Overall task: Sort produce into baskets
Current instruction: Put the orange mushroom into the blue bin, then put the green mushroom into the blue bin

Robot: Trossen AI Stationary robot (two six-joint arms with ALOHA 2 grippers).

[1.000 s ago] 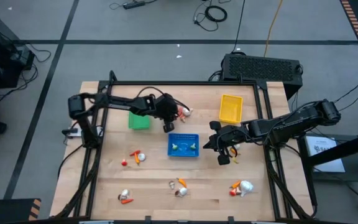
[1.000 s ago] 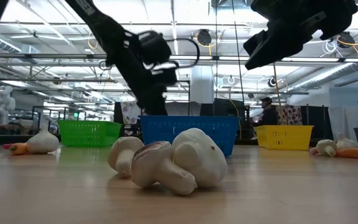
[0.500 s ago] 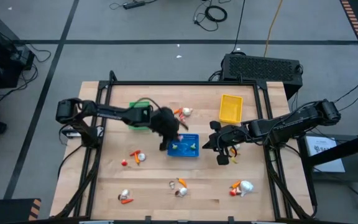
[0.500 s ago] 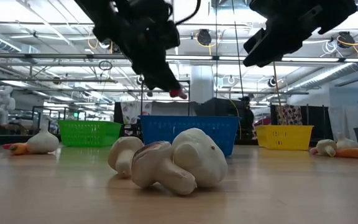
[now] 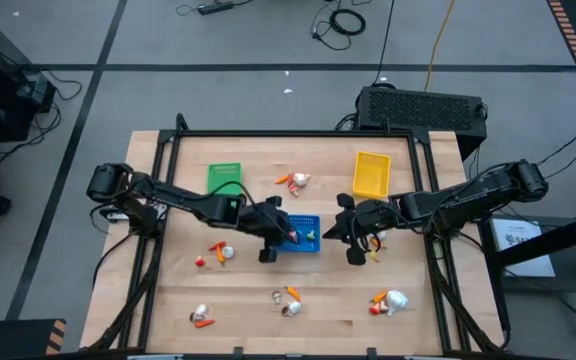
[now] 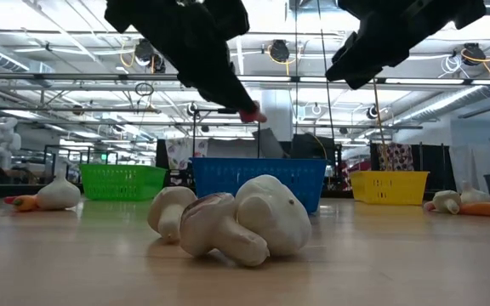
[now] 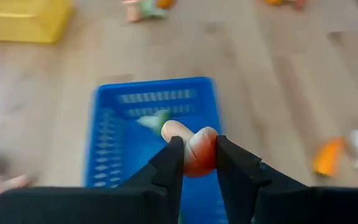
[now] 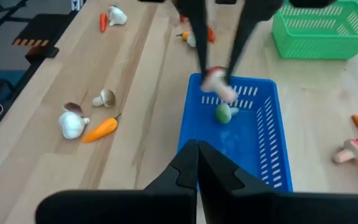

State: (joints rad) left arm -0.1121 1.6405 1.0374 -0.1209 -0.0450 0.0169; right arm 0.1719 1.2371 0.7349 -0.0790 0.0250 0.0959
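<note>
The left gripper is held above the blue basket, its two dark fingers pinched on a small red-and-white radish-like piece. In the low view the same red piece is seen at the fingertips, well above the basket's rim. In the high view this gripper is placed over the left edge of the blue basket. Inside that basket a small green-and-white piece is seen.

The right gripper is held just right of the blue basket, above the table; its fingers are pressed together with nothing between them.

The green basket is set further back on the left, the yellow basket at the back on the right. Between them an orange piece and a white bulb are lying. Other produce is scattered along the near part of the table: a white-and-orange pair, a red bit, a pair near the left corner, mushrooms with an orange piece, and a garlic bulb with a red piece. In the low view the mushrooms are closest to the camera.

No readable writing or brand marks can be made out.
</note>
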